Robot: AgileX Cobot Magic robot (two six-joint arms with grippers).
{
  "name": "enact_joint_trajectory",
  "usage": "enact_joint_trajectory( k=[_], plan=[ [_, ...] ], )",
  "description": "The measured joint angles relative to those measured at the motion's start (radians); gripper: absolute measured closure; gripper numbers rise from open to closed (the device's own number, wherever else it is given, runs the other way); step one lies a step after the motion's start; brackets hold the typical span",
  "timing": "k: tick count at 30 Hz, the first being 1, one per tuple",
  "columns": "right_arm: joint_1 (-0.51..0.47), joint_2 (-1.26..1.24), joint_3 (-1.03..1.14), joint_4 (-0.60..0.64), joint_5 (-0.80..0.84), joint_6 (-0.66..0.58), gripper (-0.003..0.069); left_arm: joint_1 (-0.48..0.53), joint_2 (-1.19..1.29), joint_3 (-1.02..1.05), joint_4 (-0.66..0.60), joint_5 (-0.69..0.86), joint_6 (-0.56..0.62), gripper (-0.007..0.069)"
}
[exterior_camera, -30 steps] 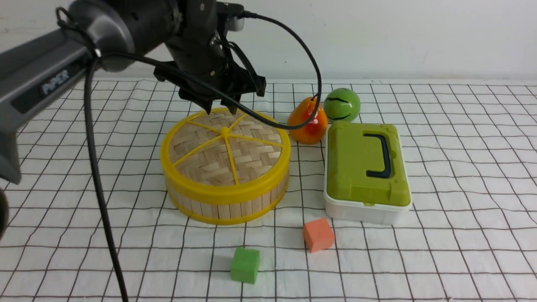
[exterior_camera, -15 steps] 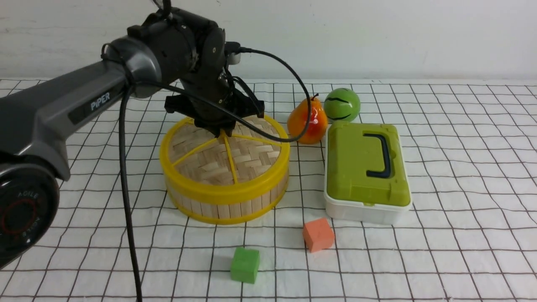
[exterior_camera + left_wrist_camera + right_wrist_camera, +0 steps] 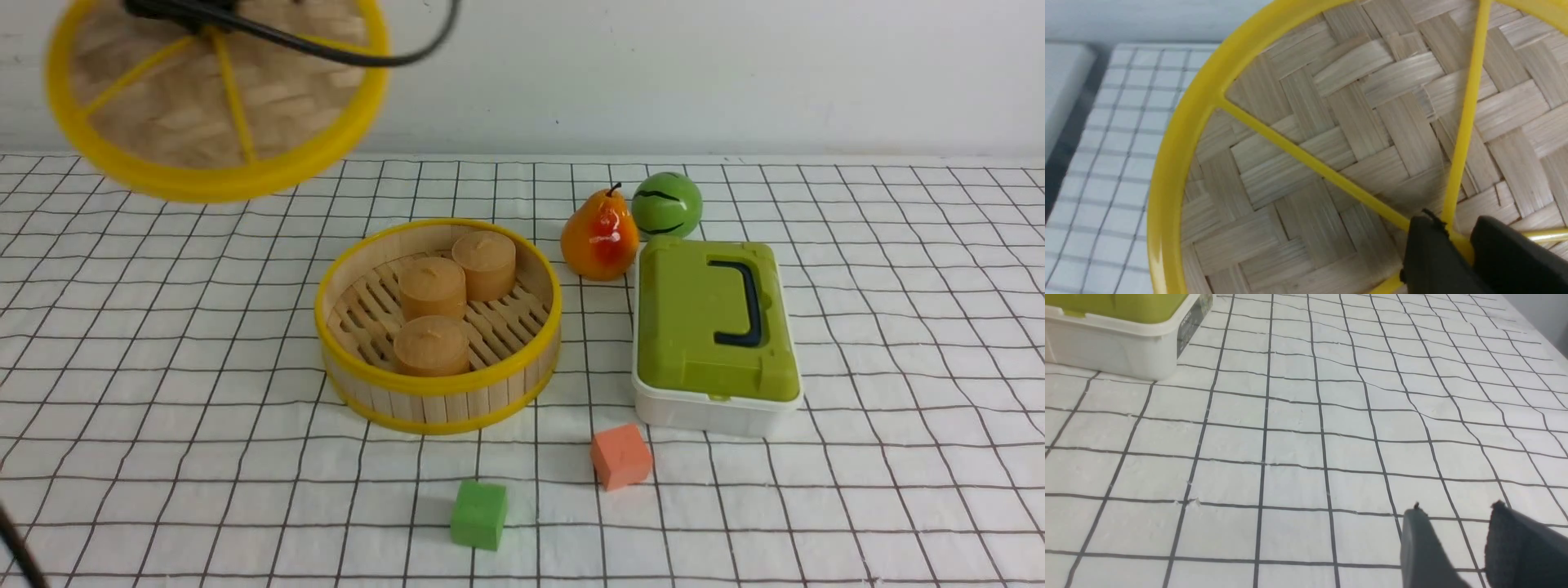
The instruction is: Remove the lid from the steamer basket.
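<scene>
The lid (image 3: 212,98), a woven bamboo disc with a yellow rim and spokes, hangs tilted high at the upper left, well clear of the steamer basket (image 3: 441,392). The basket stands uncovered in the middle with three tan cylinders (image 3: 433,286) on its slatted floor. My left gripper (image 3: 1457,237) is shut on the lid's yellow hub, with the lid (image 3: 1331,134) filling the left wrist view. In the front view only its dark base and cable show at the top edge. My right gripper (image 3: 1457,516) is open and empty, low over bare cloth; it is out of the front view.
A white box with a green lid (image 3: 710,327) stands right of the basket, also in the right wrist view (image 3: 1118,339). A pear (image 3: 600,237) and a green ball (image 3: 665,204) sit behind it. An orange cube (image 3: 620,456) and a green cube (image 3: 479,513) lie in front.
My left gripper came down onto the lid's hub, shut on it, and lifted the lid up and to the left off the basket, uncovering the three tan cylinders.
</scene>
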Motion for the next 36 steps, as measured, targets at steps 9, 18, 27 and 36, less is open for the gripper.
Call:
enact_joint_trajectory(
  k=[9, 18, 27, 36],
  plan=[
    [0.000, 0.000, 0.000, 0.000, 0.000, 0.000, 0.0419, 0.247, 0.082, 0.379, -0.184, -0.240, -0.049, 0.0519],
    [0.000, 0.000, 0.000, 0.000, 0.000, 0.000, 0.0419, 0.276, 0.224, 0.433, -0.209, -0.369, -0.052, 0.0382],
    [0.000, 0.000, 0.000, 0.000, 0.000, 0.000, 0.0419, 0.276, -0.045, 0.433, -0.370, -0.312, 0.133, 0.0387],
    [0.000, 0.000, 0.000, 0.000, 0.000, 0.000, 0.0419, 0.276, -0.659, 0.513, -0.679, -0.333, 0.421, 0.0637]
  ],
)
